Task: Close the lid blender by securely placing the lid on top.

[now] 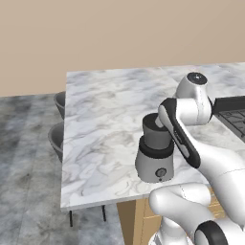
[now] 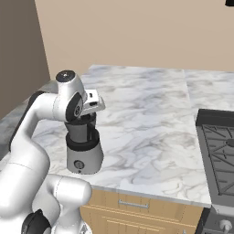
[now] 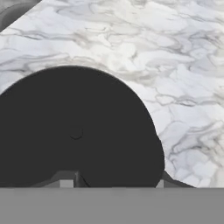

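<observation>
Your gripper sits directly over the blender, its jaws spread well apart on the lid, which from the hand camera reads as a broad black disc covering the jar's mouth. You'll find the blender standing upright near the front edge of the marble counter, knob facing the base, with the stove well apart at the counter's right end.

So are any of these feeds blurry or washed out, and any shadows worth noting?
Left base view: sharp, evenly lit, the arm hides part of the blender. Right base view: sharp, soft shadow beside the blender base. Hand view: the black lid is a featureless dark mass, countertop slightly soft.
</observation>
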Controlling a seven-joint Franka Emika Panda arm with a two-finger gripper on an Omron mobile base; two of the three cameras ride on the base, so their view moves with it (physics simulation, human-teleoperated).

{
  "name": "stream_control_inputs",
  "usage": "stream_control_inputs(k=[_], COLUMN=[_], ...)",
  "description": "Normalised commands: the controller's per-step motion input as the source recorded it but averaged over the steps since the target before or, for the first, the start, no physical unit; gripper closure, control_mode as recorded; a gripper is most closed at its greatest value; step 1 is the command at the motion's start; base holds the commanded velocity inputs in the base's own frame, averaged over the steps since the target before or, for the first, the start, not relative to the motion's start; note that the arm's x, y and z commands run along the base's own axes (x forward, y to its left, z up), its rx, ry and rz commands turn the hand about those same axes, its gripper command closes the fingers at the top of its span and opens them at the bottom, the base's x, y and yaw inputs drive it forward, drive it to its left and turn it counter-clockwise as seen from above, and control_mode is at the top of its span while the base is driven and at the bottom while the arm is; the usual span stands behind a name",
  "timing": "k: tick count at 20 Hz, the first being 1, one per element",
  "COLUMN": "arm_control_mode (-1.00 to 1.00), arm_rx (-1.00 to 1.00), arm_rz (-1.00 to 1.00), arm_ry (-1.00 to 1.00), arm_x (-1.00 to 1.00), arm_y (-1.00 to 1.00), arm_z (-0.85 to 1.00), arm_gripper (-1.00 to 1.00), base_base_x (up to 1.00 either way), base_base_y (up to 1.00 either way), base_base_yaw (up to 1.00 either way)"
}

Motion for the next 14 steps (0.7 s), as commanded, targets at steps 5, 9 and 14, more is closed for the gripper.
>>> stream_control_inputs(k=[5, 9, 14], arm_control_mode=[-1.0, -1.0, -1.0], arm_rx=[0.01, 0.0, 0.0], arm_rz=[0.0, 0.0, 0.0], arm_ry=[0.0, 0.0, 0.0], arm_x=[0.14, 0.02, -0.01], arm_y=[0.0, 0.04, 0.2], arm_z=[0.0, -0.01, -0.14], arm_gripper=[1.0, 1.0, 1.0], base_base_x=[0.0, 0.0, 0.0], base_base_y=[0.0, 0.0, 0.0], base_base_yaw=[0.0, 0.0, 0.0])
